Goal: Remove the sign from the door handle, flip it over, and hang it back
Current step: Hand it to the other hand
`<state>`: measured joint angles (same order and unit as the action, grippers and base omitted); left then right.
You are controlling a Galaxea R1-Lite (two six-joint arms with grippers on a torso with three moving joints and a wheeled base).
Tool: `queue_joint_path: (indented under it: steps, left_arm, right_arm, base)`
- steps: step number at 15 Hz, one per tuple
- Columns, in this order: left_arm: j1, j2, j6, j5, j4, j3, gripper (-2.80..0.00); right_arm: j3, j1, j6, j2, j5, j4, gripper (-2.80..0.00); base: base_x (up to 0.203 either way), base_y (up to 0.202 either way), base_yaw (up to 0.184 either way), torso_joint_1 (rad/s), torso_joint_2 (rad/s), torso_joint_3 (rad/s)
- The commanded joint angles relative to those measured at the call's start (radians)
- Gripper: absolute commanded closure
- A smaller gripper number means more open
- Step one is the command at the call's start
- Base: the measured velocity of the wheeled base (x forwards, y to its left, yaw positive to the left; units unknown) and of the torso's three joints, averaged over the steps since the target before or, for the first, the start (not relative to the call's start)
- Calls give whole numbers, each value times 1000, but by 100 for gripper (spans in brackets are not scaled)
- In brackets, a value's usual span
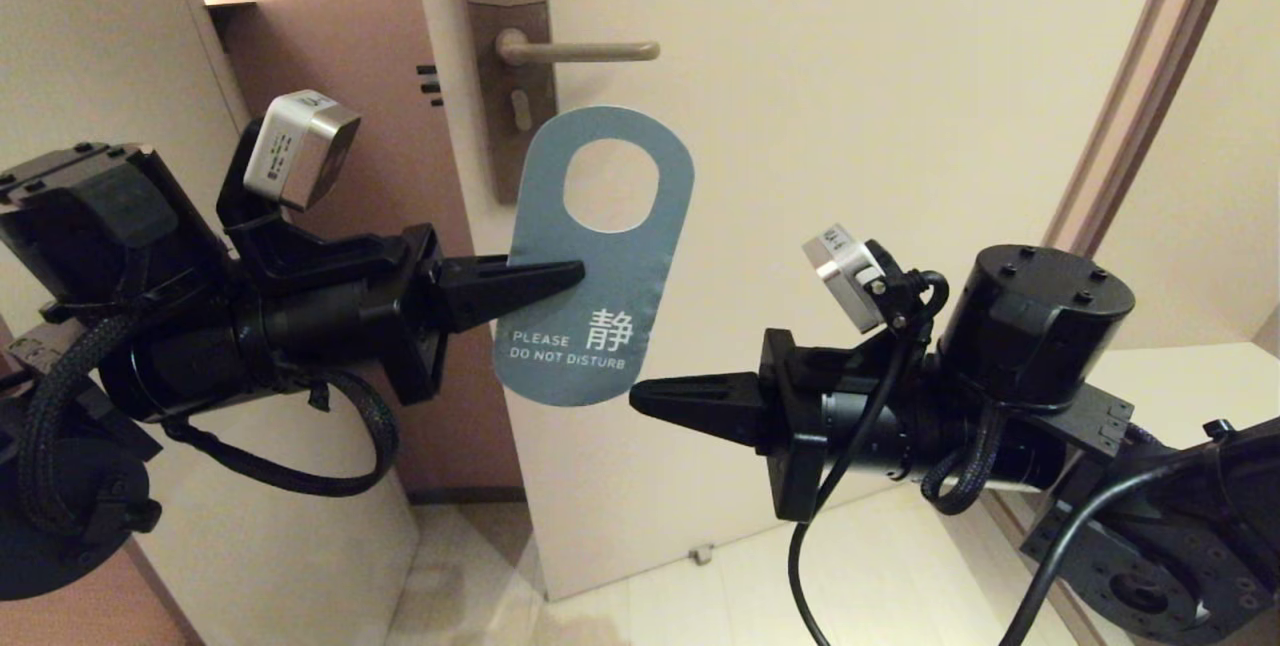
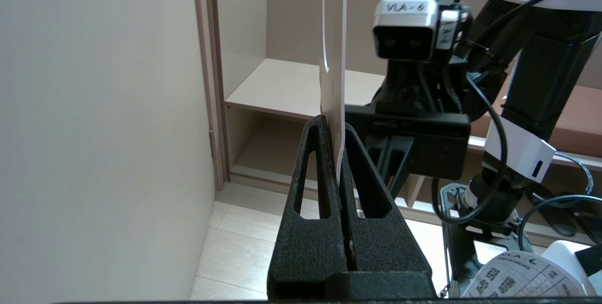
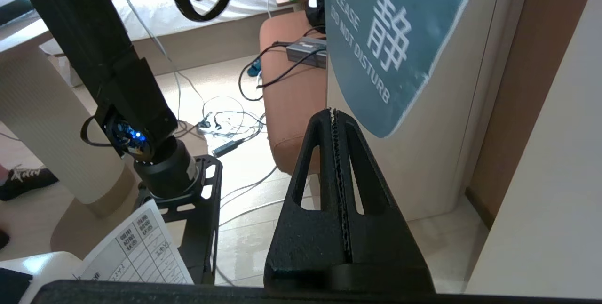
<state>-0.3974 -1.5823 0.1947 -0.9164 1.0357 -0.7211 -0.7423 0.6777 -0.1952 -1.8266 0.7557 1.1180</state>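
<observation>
Slippage is worrying me most right now — I am pinching the sign (image 1: 610, 256) by its left edge only, with my left gripper (image 1: 578, 272) clamped flat on the card, and so little of it is sitting between my pads that a twist could be enough to work it loose. The card is hanging free in the air, off the door handle (image 1: 580, 51) and a little below it, its blue-grey "PLEASE DO NOT DISTURB" face showing toward my head camera and its oval hole uppermost.

My right gripper (image 1: 637, 396) is pointing at the card's lower right edge, just beside it but not touching, and its fingers are pressed fully together with nothing between them. That is the second risk: if I am meaning to hand the card across for the flip, those closed tips would be butting the edge instead of straddling it, pushing the card out of my left grip.

Seen from the left wrist, the card is standing edge-on and bowing slightly — thin stock, so it may be flexing away from any nudge. Dropped here, it would be falling to the floor (image 1: 880, 566) by the door (image 1: 850, 126).
</observation>
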Motion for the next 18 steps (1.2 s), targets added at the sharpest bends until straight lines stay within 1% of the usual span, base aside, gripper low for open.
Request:
queue_joint_path:
  steps: [1, 2, 7, 15, 18]
  left_arm:
    - [-1, 2, 2, -6, 6, 0, 0]
    - [-3, 1, 2, -6, 6, 0, 0]
    - [-11, 2, 3, -4, 7, 0, 0]
    - [-11, 8, -1, -4, 7, 3, 0]
    - [-42, 13, -4, 1, 7, 8, 0]
  right_arm:
    - [4, -1, -1, -5, 5, 6, -44]
    - [4, -1, 0, -6, 5, 9, -280]
    - [3, -1, 1, -16, 4, 10, -280]
    - [38, -4, 8, -20, 1, 11, -280]
    - [11, -4, 1, -49, 1, 55, -280]
  base:
    - [0, 0, 0, 0, 0, 0]
    - [0, 0, 0, 0, 0, 0]
    - [0, 0, 0, 0, 0, 0]
    - [0, 0, 0, 0, 0, 0]
    - [0, 0, 0, 0, 0, 0]
